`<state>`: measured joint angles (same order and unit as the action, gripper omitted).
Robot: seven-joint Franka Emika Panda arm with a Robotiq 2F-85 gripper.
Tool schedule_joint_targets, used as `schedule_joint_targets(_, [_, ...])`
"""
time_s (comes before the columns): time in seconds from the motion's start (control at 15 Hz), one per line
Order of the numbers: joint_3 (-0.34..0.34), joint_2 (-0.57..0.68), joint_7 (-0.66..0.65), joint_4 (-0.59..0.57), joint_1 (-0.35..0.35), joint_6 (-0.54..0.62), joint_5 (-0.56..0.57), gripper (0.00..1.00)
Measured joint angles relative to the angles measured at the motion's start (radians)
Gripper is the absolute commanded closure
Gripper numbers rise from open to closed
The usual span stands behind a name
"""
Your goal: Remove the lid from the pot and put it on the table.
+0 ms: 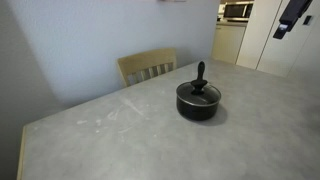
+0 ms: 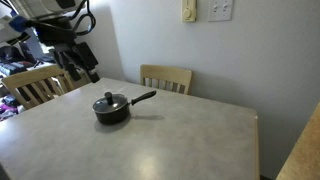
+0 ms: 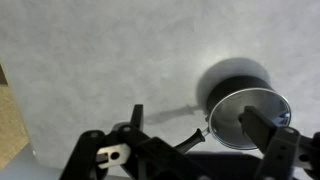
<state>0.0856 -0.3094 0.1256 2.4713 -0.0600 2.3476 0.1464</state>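
Observation:
The small black pot (image 1: pixel 198 108) stands on the grey stone-look table (image 1: pixel 110 140), its long handle pointing away toward the chair. The glass lid (image 1: pixel 198 93) with its dark knob sits on the pot. Both exterior views show this; in one the pot (image 2: pixel 111 114), the lid (image 2: pixel 108 102) and the table (image 2: pixel 190 140) are seen from the side. My gripper (image 1: pixel 294 16) hangs well above and to the side of the pot, also in an exterior view (image 2: pixel 87 68). In the wrist view the gripper (image 3: pixel 195 120) is open and empty, with the lid (image 3: pixel 248 118) on the pot (image 3: pixel 240 78) far below.
A pale wooden chair (image 1: pixel 147 66) stands at the table's far edge, also in an exterior view (image 2: pixel 166 78). A second wooden chair (image 2: pixel 35 85) is at another side. A wall runs behind the table, with kitchen cabinets (image 1: pixel 232 40) beyond.

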Motion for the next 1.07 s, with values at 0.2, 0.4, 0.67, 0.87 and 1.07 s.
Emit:
schedule_joint_targets(0.2, [0.000, 0.000, 0.000, 0.000, 0.000, 0.000, -0.001, 0.00])
schedule_joint_targets(0.4, [0.000, 0.001, 0.001, 0.000, 0.004, 0.023, -0.009, 0.00])
schedule_joint_targets(0.67, [0.000, 0.016, 0.019, -0.001, 0.016, 0.104, -0.041, 0.00])
schedule_joint_targets(0.87, [0.000, 0.048, 0.055, -0.011, 0.032, 0.173, -0.089, 0.00])
schedule_joint_targets(1.07, [0.001, 0.102, 0.100, -0.037, 0.053, 0.244, -0.152, 0.00])
